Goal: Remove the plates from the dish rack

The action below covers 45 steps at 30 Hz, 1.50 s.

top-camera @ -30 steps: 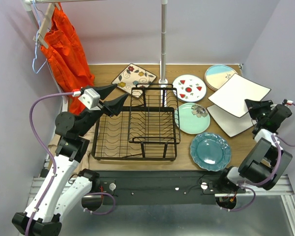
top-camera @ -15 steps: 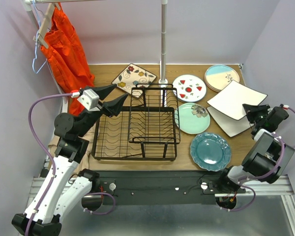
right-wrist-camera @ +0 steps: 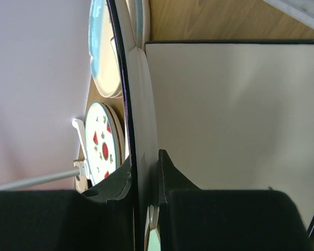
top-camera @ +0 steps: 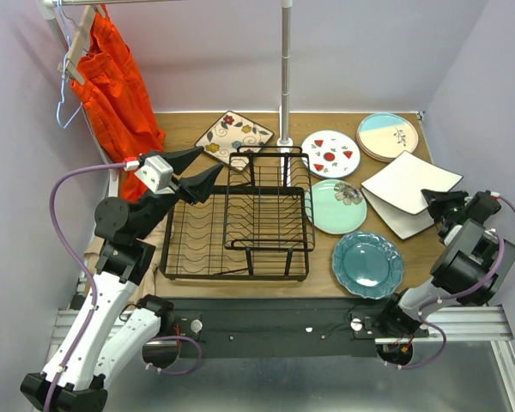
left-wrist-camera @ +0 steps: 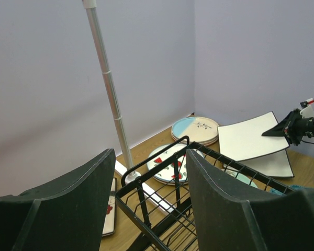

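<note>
The black wire dish rack [top-camera: 237,225] stands in the middle of the wooden desk [top-camera: 180,129], with glossy ceramic plates lying flat at its 3 o'clock: a teal scalloped plate [top-camera: 367,264], a mint floral plate [top-camera: 336,206] and a red-fruit plate [top-camera: 330,154]. The right arm is folded at the desk's 4 o'clock edge, its right end effector [top-camera: 435,202] pinched narrowly on the dark-rimmed edge of a square white plate [top-camera: 408,180], tilted above a second square plate [top-camera: 395,216]. The left end effector [top-camera: 199,169] hovers, spread wide, over the rack's 10 o'clock corner
</note>
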Each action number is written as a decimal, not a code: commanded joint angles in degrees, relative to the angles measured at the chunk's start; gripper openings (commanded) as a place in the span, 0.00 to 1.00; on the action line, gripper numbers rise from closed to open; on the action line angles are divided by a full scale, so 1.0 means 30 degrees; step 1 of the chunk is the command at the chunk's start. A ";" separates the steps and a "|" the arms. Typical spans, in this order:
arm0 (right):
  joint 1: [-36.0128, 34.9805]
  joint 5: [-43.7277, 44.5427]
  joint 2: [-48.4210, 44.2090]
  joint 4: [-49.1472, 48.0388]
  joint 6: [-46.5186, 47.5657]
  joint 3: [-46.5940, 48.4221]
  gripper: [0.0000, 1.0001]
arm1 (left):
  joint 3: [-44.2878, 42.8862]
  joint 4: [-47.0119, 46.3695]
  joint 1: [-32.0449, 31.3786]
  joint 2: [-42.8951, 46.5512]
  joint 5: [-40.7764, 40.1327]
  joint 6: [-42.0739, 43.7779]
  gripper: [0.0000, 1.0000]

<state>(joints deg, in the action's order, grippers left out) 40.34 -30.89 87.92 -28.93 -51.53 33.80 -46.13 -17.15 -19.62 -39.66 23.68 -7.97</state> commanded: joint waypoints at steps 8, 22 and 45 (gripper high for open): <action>0.0558 -0.2094 0.0722 -0.2926 -0.0754 0.0452 0.01 | 0.0200 -0.0407 0.0094 0.0241 0.0162 0.0048 0.65; 0.0793 -0.2563 0.1338 -0.2897 -0.1047 0.0305 0.03 | 0.0172 -0.0407 0.0094 0.0329 0.0104 0.0077 0.66; 0.0910 -0.1246 -0.0186 -0.2897 -0.0959 -0.1276 0.15 | 0.0172 -0.0466 0.0094 0.0387 0.0163 -0.0039 0.65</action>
<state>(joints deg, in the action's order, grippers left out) 42.50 -33.98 90.00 -31.57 -52.10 30.57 -46.13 -17.15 -19.62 -39.42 23.68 -7.97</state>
